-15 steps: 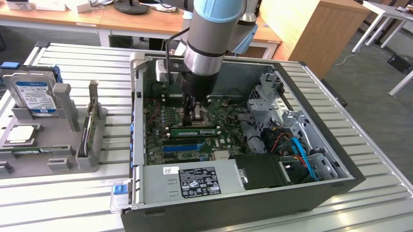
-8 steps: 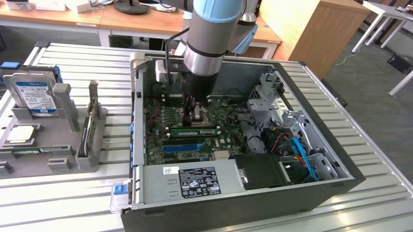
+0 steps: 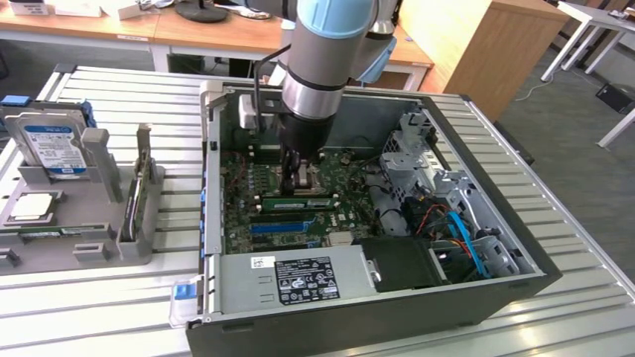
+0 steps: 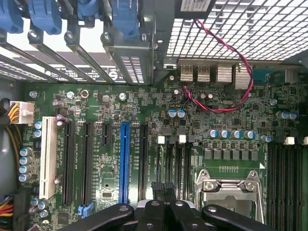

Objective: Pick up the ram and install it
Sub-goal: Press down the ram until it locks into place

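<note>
Arm down inside open PC case (image 3: 451, 256), gripper (image 3: 297, 181) low over motherboard (image 3: 347, 182), fingers (image 4: 163, 188) pinched fully together, nothing between them. Ram (image 3: 294, 201) stands upright in slot on board just below fingertips, near CPU socket (image 4: 230, 188). Hard drive (image 3: 55, 149) parked in grey holder on exterior view's left.

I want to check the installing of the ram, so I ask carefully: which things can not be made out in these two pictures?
- Exterior view: whether the claw touches the ram; the claw covers the spot.
- Exterior view: whether the ram sits fully in its slot; too small.
- Wrist view: the CPU socket, partly covered by the claw's fingers and cut off by the picture's edge.
- Exterior view: the print on the power supply label; too small.
</note>
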Available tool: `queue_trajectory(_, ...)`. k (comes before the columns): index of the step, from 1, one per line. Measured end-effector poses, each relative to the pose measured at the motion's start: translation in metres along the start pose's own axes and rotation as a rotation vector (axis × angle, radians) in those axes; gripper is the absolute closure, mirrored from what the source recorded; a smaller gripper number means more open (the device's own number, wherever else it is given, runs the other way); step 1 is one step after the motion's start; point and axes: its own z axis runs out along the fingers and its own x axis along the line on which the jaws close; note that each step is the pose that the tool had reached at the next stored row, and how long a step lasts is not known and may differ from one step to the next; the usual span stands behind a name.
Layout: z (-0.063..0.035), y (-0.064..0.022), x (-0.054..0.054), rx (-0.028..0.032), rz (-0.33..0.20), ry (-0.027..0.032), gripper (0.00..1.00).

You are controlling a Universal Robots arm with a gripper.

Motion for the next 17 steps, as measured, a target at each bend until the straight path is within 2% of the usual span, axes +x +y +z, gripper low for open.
queue_trajectory(6, 0.0055, -0.0002, 0.0, 0.0001, 0.0, 0.0, 0.9)
queue_trajectory(17, 0.0087, -0.0003, 0.0, 0.0001, 0.0, 0.0, 0.9)
